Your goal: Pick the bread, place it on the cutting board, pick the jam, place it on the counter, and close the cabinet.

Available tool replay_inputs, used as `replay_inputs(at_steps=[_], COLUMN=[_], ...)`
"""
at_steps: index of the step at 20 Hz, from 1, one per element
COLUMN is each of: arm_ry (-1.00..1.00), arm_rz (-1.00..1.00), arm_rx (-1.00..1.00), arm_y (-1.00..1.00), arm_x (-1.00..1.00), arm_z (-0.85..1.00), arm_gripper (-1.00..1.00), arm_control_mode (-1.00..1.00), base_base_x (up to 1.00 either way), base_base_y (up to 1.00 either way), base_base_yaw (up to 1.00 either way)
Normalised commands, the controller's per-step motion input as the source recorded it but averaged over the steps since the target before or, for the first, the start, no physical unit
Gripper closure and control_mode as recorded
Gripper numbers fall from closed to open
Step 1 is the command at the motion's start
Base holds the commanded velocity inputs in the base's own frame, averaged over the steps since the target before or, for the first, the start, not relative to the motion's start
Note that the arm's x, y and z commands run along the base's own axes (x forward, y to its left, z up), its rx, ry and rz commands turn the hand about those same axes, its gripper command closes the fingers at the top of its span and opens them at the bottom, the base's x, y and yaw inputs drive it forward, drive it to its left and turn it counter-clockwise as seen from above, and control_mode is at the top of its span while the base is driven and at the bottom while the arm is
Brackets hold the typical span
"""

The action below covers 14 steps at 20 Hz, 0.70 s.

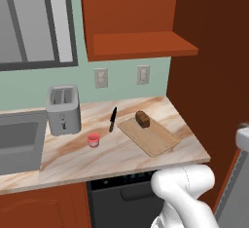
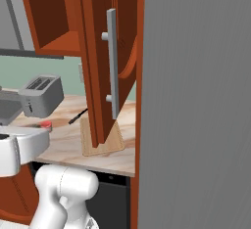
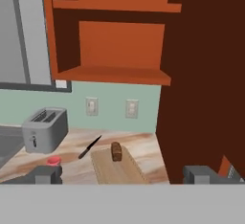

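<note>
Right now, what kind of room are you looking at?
A home kitchen, by the look of it, though a rendered one: a toaster stands on a marble-patterned counter beside a sink, with an open wall cabinet above and a knife beside a cutting board.

My two base views look down on the tabletop [image 1: 121,149] from behind; my hand view faces the cabinet [image 3: 115,36].

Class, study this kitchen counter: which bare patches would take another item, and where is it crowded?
Bare marble-patterned counter runs along the front edge, below the pink-red jam cup and left of the light wooden cutting board. It is crowded between the grey toaster, black knife and the board's back corner, where the dark brown bread sits.
</note>
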Motion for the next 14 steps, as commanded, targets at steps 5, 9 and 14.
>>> replay_inputs(at_steps=[5,9,14], arm_ry=[-0.05,-0.01,-0.02], arm_rz=[0.00,0.00,0.00], arm_rx=[0.00,0.00,0.00], arm_y=[-0.22,-0.32,-0.33], arm_x=[0.00,-0.01,0.00], arm_z=[0.00,0.00,0.00], arm_gripper=[-1.00,-1.00,-1.00], arm_control_mode=[-1.00,-1.00,-1.00], base_base_x=[0.00,0.00,0.00], base_base_y=[0.00,0.00,0.00], base_base_yaw=[0.00,0.00,0.00])
